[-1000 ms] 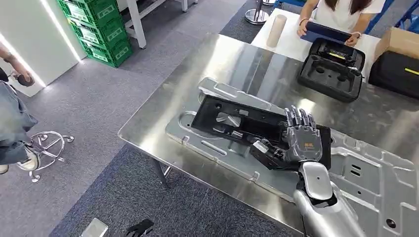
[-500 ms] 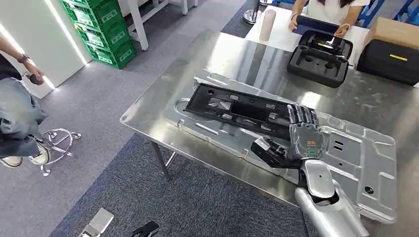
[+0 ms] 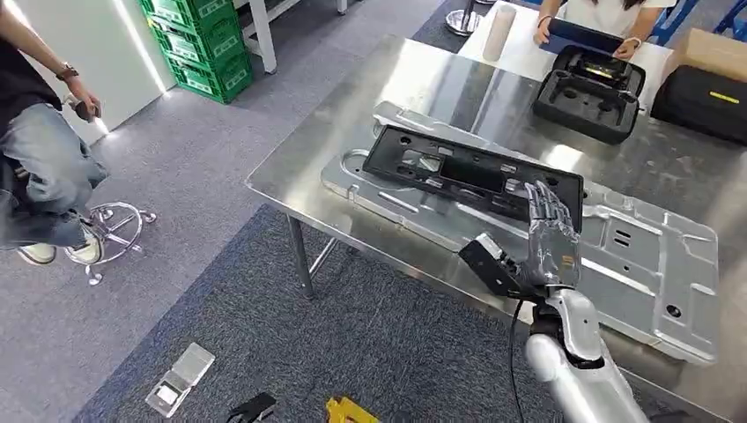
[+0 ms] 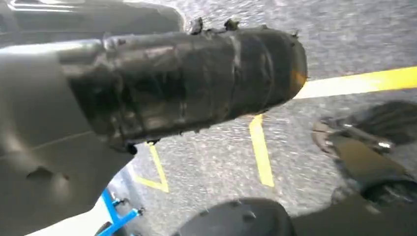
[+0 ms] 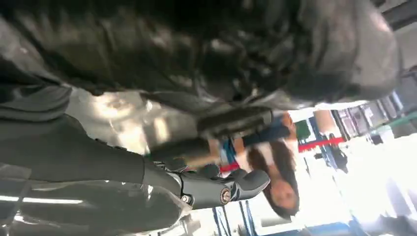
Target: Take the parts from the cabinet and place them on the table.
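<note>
Parts look delivered: a black plastic panel [image 3: 471, 176] lies on a silver stamped sheet [image 3: 617, 256] on the steel table [image 3: 352, 132]. Right hand [image 3: 548, 242], fingers spread and empty, hovers over the table's near edge. Left hand [image 4: 187, 83]: grip unclear.

Head view looks down from high at a steel table [image 3: 352, 115] and grey floor. Left wrist view looks close at the floor. Right wrist view, blurred, sits near the table

black part [image 3: 471, 176] | long, flat, cut-outs | lying on silver part [image 3: 617, 256] | table [image 3: 423, 88]
</note>
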Motion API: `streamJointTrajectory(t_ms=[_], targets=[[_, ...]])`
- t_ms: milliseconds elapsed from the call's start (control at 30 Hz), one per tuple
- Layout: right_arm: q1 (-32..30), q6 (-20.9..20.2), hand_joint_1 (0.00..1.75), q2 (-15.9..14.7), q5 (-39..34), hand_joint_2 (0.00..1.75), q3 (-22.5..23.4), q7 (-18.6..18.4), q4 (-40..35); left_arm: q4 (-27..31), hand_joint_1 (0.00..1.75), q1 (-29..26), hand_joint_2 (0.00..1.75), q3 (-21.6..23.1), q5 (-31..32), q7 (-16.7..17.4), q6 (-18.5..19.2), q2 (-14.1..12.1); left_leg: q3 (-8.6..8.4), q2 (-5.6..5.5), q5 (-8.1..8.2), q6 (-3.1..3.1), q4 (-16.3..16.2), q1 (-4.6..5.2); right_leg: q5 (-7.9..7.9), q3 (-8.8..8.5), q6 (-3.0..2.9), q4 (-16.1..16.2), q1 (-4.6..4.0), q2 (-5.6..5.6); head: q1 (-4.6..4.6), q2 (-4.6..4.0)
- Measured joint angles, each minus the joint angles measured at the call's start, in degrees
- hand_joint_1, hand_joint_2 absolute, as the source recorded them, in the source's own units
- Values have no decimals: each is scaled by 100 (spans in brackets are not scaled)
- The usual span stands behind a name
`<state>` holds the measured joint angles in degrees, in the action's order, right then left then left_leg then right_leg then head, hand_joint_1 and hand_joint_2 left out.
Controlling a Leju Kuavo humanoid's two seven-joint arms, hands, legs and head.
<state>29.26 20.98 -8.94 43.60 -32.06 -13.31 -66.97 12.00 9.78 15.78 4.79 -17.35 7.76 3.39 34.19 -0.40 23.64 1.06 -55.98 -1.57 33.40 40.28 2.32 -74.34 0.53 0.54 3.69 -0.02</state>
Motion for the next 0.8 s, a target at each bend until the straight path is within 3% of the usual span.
streamJointTrajectory(t_ms=[33,100,133,167,200,267,300,333,367,433,467,500,533,567,600,633,667,700,800], targets=[[-43,17,0,2,-67,0,17,13,-44,-2,0,-16,0,0,-13,-9,-4,4,81,0,-64,-13,-2,3,-192,-144,-17,115,0,0,0,0],[-68,20,0,2,-131,0,42,15,-142,-4,0,-30,0,0,-33,-17,-2,4,225,1,-192,-34,-2,21,-577,-760,-110,929,-11,-4,0,0],[-64,17,0,2,-155,0,70,15,-214,-4,0,-27,0,0,-35,-20,0,4,258,3,-254,-48,-2,14,-529,-1169,-187,1476,-40,-1,4,0],[-63,13,0,4,-163,0,109,-4,-310,-4,0,-30,0,0,-37,-28,9,4,292,2,-295,-90,-3,45,-348,-1523,-251,2004,-87,16,-2,2],[-51,9,0,2,-168,0,122,-17,-365,-4,0,-38,0,0,-39,-31,9,7,295,19,-359,-132,17,27,-315,-1553,-210,2126,-84,26,19,2],[-68,2,0,-4,-224,0,125,-57,-402,-7,0,-46,0,0,-44,-33,11,17,277,31,-490,-215,106,-5,-398,-1489,-262,2116,-123,15,0,0],[-94,2,0,-2,-262,0,131,-61,-431,-9,0,-57,0,0,-48,-33,11,17,278,15,-545,-264,151,15,-521,-1397,-287,2223,-102,22,9,0],[-102,0,0,0,-297,0,131,-53,-455,-9,0,-62,0,-2,-55,-31,9,17,336,15,-339,-266,64,-1,-616,-1390,-318,2248,-71,60,13,0],[-103,0,0,-2,-327,0,131,-48,-465,-9,0,-72,0,-2,-68,-33,7,13,416,15,32,-266,-194,9,-670,-1305,-361,2267,-68,44,13,0],[-132,-9,0,7,-343,0,131,-39,-489,-9,0,-79,0,-2,-76,-35,9,-42,622,18,756,-287,-1072,14,-815,-1153,-383,2266,-77,42,20,0],[-149,-15,0,11,-356,0,131,-37,-500,-9,0,-78,0,-2,-76,-35,11,-79,688,17,907,-302,-1498,17,-882,-1058,-381,2254,-82,43,28,0],[-161,-22,0,15,-380,0,131,-37,-500,-9,0,-79,0,-2,-81,-37,11,-101,677,18,820,-313,-1751,17,-952,-1008,-373,2234,-83,48,22,2],[-170,-24,0,26,-404,0,131,-35,-500,-9,0,-81,0,-2,-87,-39,11,-122,574,21,605,-317,-1771,17,-1010,-906,-362,2199,-82,48,28,0],[-174,-24,0,28,-425,0,131,-26,-503,-9,0,-83,0,-2,-92,-42,11,-133,365,22,351,-320,-1584,17,-1060,-782,-343,2144,-77,46,26,0],[-175,-24,0,31,-452,0,131,-20,-516,-9,0,-80,0,-2,-94,-48,11,-142,63,22,211,-317,-1216,16,-1092,-678,-320,2078,-71,44,31,0],[-174,-26,0,31,-460,0,131,-13,-531,-9,0,-77,0,-2,-96,-57,11,-151,-318,20,234,-312,-721,16,-1112,-598,-293,1998,-65,43,31,0],[-172,-24,0,26,-461,0,140,-7,-564,-9,0,-68,0,-2,-100,-57,11,-153,-656,14,516,-291,-211,33,-1124,-509,-265,1906,-98,43,33,0],[-170,-26,0,31,-461,0,146,2,-573,-9,0,-65,0,-2,-107,-57,11,-153,-727,-2,643,-224,-6,40,-1158,-472,-229,1860,-95,49,15,0],[-180,-29,0,31,-482,0,162,9,-579,-11,0,-94,0,-2,-109,-57,13,-153,-609,9,556,-70,-1,44,-1312,-409,-137,1872,-82,46,20,0]])
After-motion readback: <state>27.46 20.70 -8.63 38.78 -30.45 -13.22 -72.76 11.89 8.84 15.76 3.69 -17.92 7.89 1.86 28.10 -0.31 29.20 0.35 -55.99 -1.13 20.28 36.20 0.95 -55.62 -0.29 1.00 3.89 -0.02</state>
